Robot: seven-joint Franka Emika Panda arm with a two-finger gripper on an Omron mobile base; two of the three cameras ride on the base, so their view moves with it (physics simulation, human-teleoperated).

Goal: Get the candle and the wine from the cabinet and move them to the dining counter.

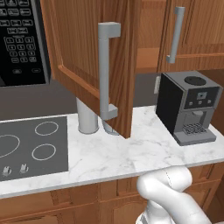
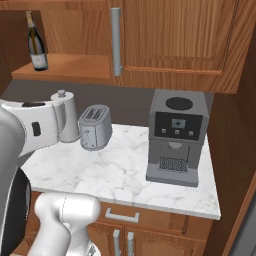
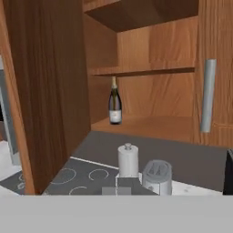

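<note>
A home kitchen, rendered. Warm brown wooden wall cabinet (image 3: 145, 68) ahead of the hand, door swung open, long grey bar handle (image 1: 105, 70) on it. Dark wine (image 3: 114, 102) bottle upright on the lower shelf, beyond the hand. Below the hand, marble tabletop (image 1: 131, 153) with inset cooktop (image 1: 33, 146), grey canister (image 3: 128, 160) and silver toaster (image 2: 94, 127) side by side, black coffee machine (image 2: 176, 135) farther along. Microwave keypad (image 1: 19, 39) above the cooktop. Panelled wooden drawers and doors (image 2: 125, 225) under the tabletop.
</note>
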